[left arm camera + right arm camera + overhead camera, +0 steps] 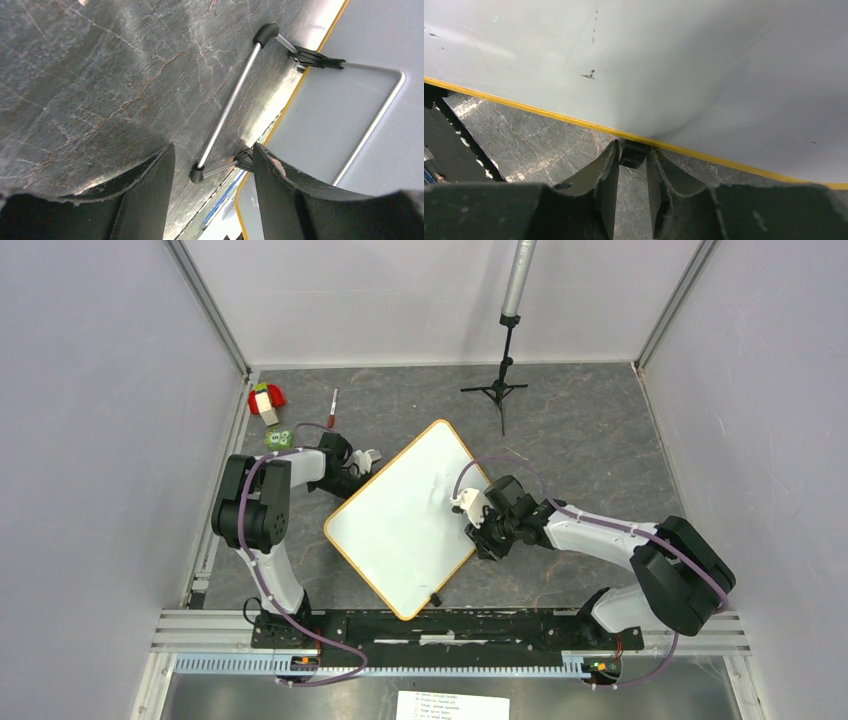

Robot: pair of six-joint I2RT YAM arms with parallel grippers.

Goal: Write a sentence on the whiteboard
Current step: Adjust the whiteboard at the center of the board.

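The whiteboard (400, 525) lies cornerwise in the middle of the table, white with a yellow rim. The sentence is not in view on it; only a few tiny dark specks (590, 76) show. My left gripper (368, 457) stands open at the board's upper-left edge. In the left wrist view its fingers (212, 150) straddle the near end of a metal wire bracket (227, 107) clipped to the board (325, 120). My right gripper (465, 508) is at the board's right edge. There its fingertips (633, 147) press both sides of a small black clip (633, 154) under the rim of the board (649, 60).
A red marker (333, 403) lies on the table behind the left arm. Red, white and green small items (267, 405) sit at the far left. A black tripod stand (503, 380) rises at the back. Another black clip (434, 597) is on the board's near edge. A printed sheet (452, 705) lies below the rail.
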